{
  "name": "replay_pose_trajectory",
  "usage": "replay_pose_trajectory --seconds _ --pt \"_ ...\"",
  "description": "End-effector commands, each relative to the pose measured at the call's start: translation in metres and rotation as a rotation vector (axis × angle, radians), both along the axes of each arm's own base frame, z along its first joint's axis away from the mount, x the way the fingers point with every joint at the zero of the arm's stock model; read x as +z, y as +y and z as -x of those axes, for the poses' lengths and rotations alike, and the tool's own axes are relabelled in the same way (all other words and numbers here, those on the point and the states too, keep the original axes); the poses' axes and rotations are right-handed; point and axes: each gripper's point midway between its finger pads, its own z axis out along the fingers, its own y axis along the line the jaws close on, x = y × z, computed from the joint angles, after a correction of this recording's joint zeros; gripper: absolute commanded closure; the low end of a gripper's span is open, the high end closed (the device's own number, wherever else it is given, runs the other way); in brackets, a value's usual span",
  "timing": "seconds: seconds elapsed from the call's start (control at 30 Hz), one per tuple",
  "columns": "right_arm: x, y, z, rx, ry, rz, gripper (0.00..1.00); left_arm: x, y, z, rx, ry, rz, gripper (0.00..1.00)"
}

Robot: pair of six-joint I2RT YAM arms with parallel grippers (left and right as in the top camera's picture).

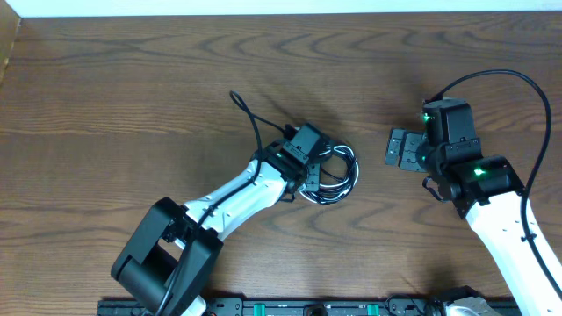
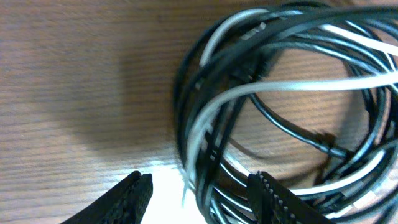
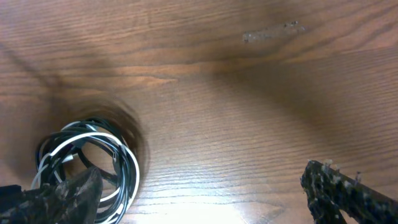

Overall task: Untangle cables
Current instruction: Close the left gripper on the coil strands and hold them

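Overhead, the cables (image 1: 338, 175) lie in a tight coil near the middle of the brown worktop (image 1: 132, 88), black loops mixed with a white one. The left hand (image 1: 320, 167) sits right over the coil's left side. The right hand (image 1: 397, 149) hangs well apart to the right, above bare wood.

Up close from the left wrist, the left hand (image 2: 199, 186) is parted, its two fingers straddling several strands at the coil's rim without pinching them; the cables (image 2: 292, 85) fill the right side.

From the right wrist, the right hand (image 3: 205, 199) is spread wide, holding nothing; the cables (image 3: 127, 165) rest at lower left.
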Motion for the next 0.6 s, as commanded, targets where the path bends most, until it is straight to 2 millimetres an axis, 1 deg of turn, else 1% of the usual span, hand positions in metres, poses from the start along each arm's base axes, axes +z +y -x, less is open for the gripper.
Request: replay_pose_trajectory --seconds 0.0,0.1,0.17,0.27,0.33,0.37,0.57 --pt "0.0050 0.0000 -0.0008 -0.002 -0.007 0.002 0.01 0.0027 -0.0084 0.0024 -0.023 -0.011 0.000 0.45" --pt "0.0050 0.0000 -0.0008 -0.002 -0.007 0.002 0.01 0.0029 -0.0111 0.0042 -0.032 -0.013 0.001 0.47" --pt "0.0049 0.0000 -0.0007 -0.002 -0.007 0.002 0.01 0.0029 -0.0114 0.0043 -0.033 -0.013 0.001 0.53" --pt "0.0047 -0.0001 -0.0004 -0.002 -0.005 0.002 0.01 0.0020 -0.0102 0.0044 -0.031 -0.014 -0.003 0.56" --pt "0.0044 -0.0002 0.0000 -0.002 -0.003 0.003 0.01 0.0006 -0.0083 0.0045 -0.027 -0.017 -0.011 0.63" --pt "0.0042 -0.0003 0.0003 -0.002 -0.002 0.003 0.01 -0.0005 -0.0061 0.0043 -0.016 -0.018 -0.018 0.65" --pt "0.0029 -0.0008 0.0022 -0.002 0.008 0.006 0.01 -0.0009 -0.0062 0.0033 -0.012 -0.024 -0.016 0.65"
